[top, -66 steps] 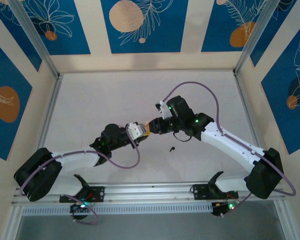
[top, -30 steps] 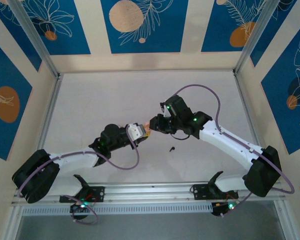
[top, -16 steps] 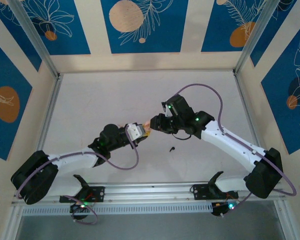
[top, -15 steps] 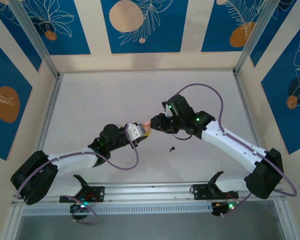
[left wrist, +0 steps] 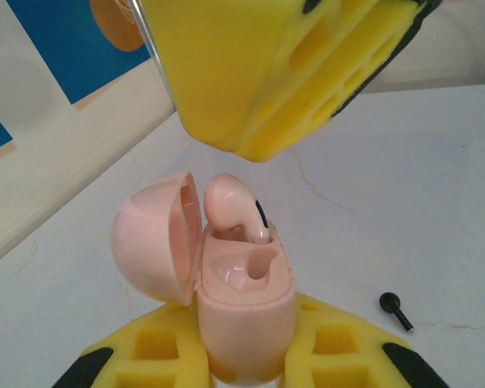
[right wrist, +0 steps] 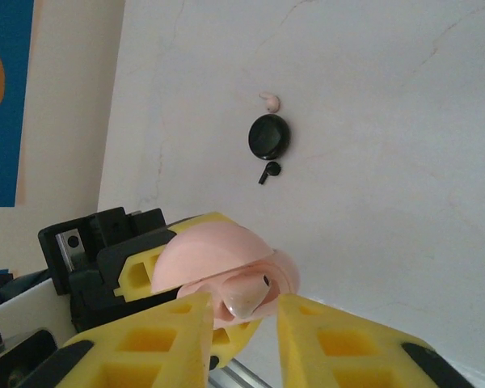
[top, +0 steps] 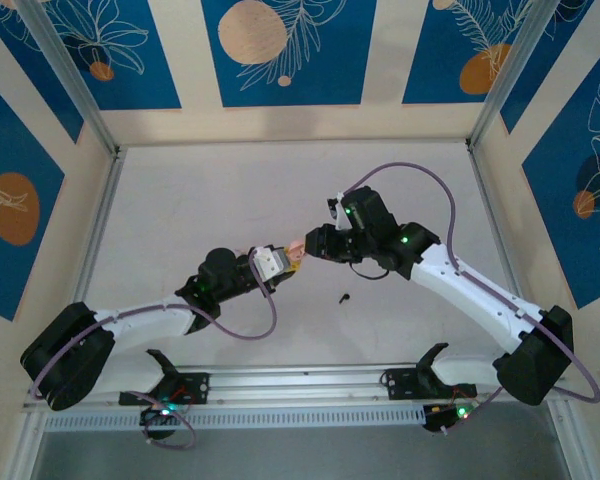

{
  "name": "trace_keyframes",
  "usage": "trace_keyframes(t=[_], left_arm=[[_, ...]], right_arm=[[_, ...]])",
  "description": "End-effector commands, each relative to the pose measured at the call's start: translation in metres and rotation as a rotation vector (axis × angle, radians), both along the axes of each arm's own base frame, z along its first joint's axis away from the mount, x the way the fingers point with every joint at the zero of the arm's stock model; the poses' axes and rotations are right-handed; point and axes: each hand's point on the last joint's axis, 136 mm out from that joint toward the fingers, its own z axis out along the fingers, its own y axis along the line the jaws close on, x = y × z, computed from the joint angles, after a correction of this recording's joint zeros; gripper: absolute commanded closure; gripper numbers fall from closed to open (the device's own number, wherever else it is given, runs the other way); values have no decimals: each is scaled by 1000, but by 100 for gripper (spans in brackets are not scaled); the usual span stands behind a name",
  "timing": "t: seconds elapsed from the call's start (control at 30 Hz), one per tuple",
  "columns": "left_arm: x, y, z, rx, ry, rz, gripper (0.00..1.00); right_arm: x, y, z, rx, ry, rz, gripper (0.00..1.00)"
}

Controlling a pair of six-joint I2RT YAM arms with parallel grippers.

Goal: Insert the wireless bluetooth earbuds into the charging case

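Charging case (left wrist: 246, 323), lid open, clamped upright in left gripper (left wrist: 246, 360) as steady target; right gripper (right wrist: 242, 319), jaws slightly apart, hovers above half-seated pink earbud (left wrist: 230, 202).

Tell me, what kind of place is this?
Likely a robot test booth: a left arm and right arm bolted to a rail beside a white table, enclosed by blue leaf-print panels.
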Motion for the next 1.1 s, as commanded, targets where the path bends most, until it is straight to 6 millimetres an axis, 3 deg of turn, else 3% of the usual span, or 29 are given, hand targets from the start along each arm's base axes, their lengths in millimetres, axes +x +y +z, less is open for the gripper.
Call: trace_keyframes(t=[0.0,0.57,1.07], left_arm=[[-5,-2,15,-30,-53,-20,92],[-5,-1,16,-30,-59,-16,92],[-7,-2,20,-48,-54,-26,92]], right_arm=[[2,5,8,7,-11,29,74],[3,-3,-19,-63,62,0,81],[-3,5,-4,9,27,53,78]])
